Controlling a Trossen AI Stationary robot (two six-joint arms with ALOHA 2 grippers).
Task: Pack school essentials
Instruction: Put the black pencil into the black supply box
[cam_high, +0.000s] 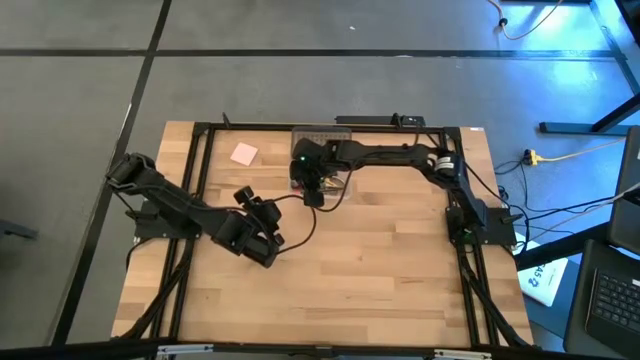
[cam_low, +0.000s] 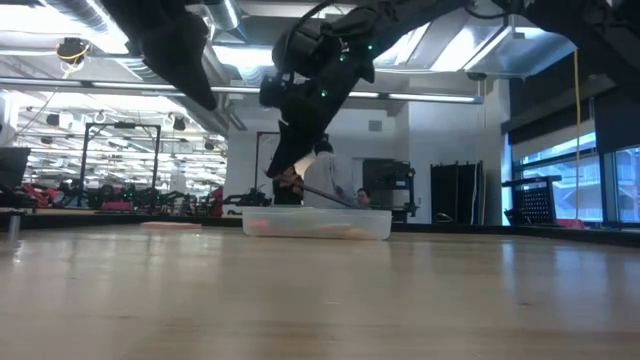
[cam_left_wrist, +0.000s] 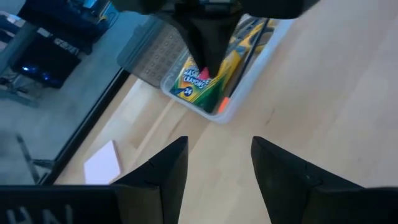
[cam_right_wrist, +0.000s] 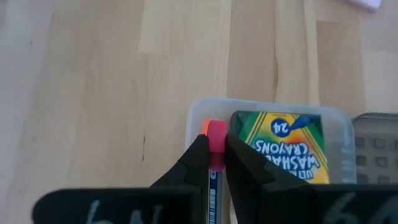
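A clear plastic case (cam_high: 322, 182) sits near the table's far edge, and the green-and-yellow crayon box (cam_right_wrist: 287, 146) lies inside it. My right gripper (cam_right_wrist: 213, 163) hangs over the case's end, beside the crayon box. It is shut on a small pink eraser (cam_right_wrist: 216, 135). Yellow items (cam_left_wrist: 250, 30) lie further along the case; what they are I cannot tell. The pink square pad (cam_high: 245, 153) lies flat on the table left of the case. My left gripper (cam_left_wrist: 217, 168) is open and hovers nearer the table's middle (cam_high: 268, 243), pointing at the case. My right gripper pinches the pink eraser between the two fingers. The fingers come from above and point down into the case. Whether the eraser touches the case I cannot tell.
The dotted grey lid (cam_high: 322, 134) lies on the table just beyond the case, at the far edge. An orange bit (cam_left_wrist: 224, 102) shows in the case's end by the crayon box. Bare wood stretches across the table's near half. The black frame rails (cam_high: 200, 170) border the worktop.
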